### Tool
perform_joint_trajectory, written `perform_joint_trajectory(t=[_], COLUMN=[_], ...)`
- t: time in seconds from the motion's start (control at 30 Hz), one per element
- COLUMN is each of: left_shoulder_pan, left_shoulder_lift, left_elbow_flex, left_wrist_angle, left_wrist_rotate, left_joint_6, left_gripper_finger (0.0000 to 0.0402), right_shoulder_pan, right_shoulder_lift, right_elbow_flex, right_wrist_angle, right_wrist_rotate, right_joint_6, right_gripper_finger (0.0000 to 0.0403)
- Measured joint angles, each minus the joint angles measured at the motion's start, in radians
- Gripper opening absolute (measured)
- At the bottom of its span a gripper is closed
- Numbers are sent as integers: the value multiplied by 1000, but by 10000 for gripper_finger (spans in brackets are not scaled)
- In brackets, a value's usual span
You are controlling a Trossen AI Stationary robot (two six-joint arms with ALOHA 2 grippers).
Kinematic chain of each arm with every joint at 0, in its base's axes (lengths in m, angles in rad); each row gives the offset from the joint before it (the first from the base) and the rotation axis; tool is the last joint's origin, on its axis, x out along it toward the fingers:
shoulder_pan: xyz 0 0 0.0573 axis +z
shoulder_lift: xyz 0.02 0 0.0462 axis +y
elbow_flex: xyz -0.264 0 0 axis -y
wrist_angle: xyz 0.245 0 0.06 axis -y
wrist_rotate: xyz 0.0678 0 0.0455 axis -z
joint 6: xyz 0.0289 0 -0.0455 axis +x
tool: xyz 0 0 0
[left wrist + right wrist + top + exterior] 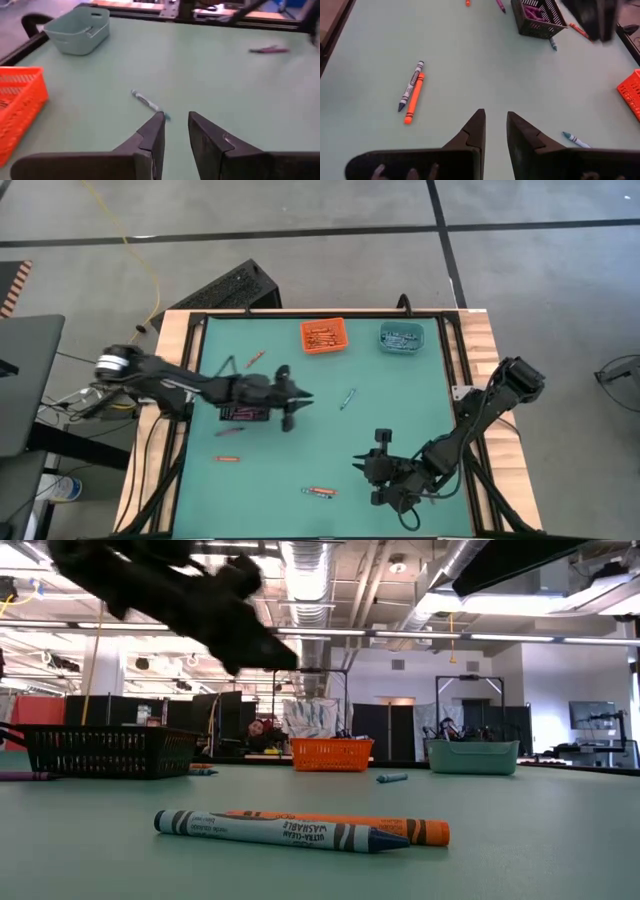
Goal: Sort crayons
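Left pincer (175, 127) hovers over tabletop (225, 85), jaws slightly apart, empty; teal crayon (148, 103) just ahead of tips. Judgement: widen, straddle mid-shaft, lower square; teal bin (77, 30) beyond. Right pincer (494, 131) narrowly apart, waits

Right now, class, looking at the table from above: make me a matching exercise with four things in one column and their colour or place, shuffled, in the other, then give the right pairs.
Things:
1. mesh basket
2. solid bin
3. black basket
4. left gripper

Colour or place:
A. teal, at the far edge near the right corner
B. above the mat's middle, empty, near a blue crayon
C. orange, at the far edge
D. partly under the left arm, holding purple crayons

Pairs: 1-C, 2-A, 3-D, 4-B
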State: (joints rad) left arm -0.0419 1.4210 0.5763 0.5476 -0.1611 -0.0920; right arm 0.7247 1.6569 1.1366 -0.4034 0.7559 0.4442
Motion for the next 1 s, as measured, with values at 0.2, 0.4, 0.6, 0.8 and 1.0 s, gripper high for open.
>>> perform_joint_trajectory(t=[0.2,0.4,0.6,0.8,1.0], left_shoulder_pan=[20,20,17,11,8], left_shoulder_lift=[302,544,703,773,772], left_elbow_flex=[234,509,709,776,777], left_wrist_angle=[-3,-179,-411,-429,-430], left_wrist_rotate=[-7,-148,-318,-341,-389], left_joint_6=[-52,-149,-240,-267,-299], left_gripper_finger=[75,75,75,76,76], right_shoulder_pan=[18,44,68,81,80], right_shoulder_lift=[0,0,0,0,0], right_elbow_flex=[0,0,0,0,0], right_wrist_angle=[-1,0,0,-8,-7], right_wrist_rotate=[0,0,0,0,0], right_joint_6=[0,1,1,1,1], right_gripper_finger=[72,72,72,72,72])
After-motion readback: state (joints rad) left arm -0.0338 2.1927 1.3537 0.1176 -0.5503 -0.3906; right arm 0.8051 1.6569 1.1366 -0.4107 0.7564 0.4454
